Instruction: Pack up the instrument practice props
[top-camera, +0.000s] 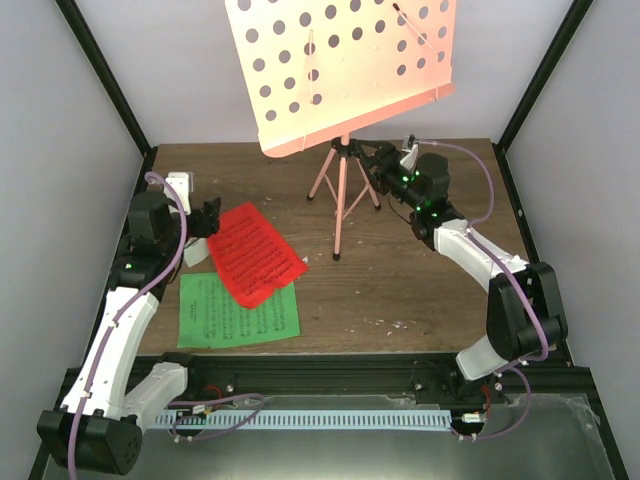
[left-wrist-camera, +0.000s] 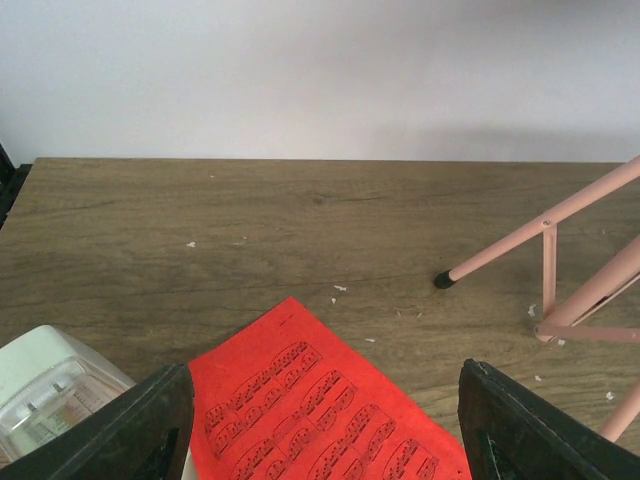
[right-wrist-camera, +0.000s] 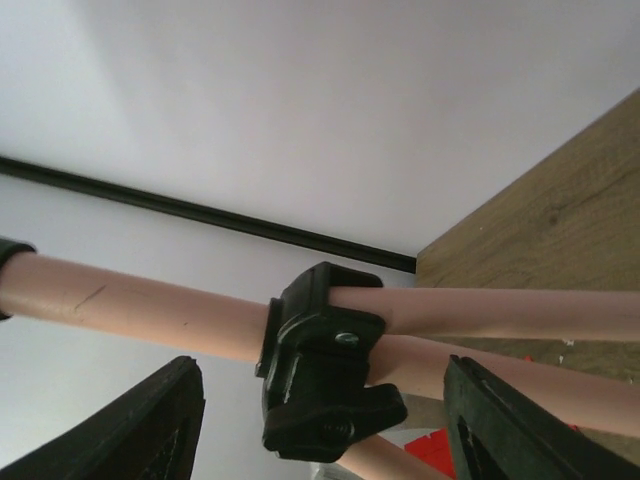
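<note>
Pole of pink music stand (right-wrist-camera: 150, 310) sits between right gripper's (right-wrist-camera: 322, 370) wide-parted fingers, ungripped. Left gripper (left-wrist-camera: 325, 372), also wide, hovers over red sheet-music page (left-wrist-camera: 300, 425).

The counter (top-camera: 420, 290) is brown wood with dark streaks. Little white crumbs (top-camera: 395, 323) lie on it. Plain white walls (top-camera: 50, 120) stand at the left, the right and the back. Where the walls meet, black bars (top-camera: 103, 75) run up the corners. A black rail (top-camera: 330, 372) goes along the near edge of the counter. In front of it, a white strip with many slots (top-camera: 330, 415) sits on a shiny grey sheet (top-camera: 570, 440). The light is soft and even, and the shadows are faint.
</note>
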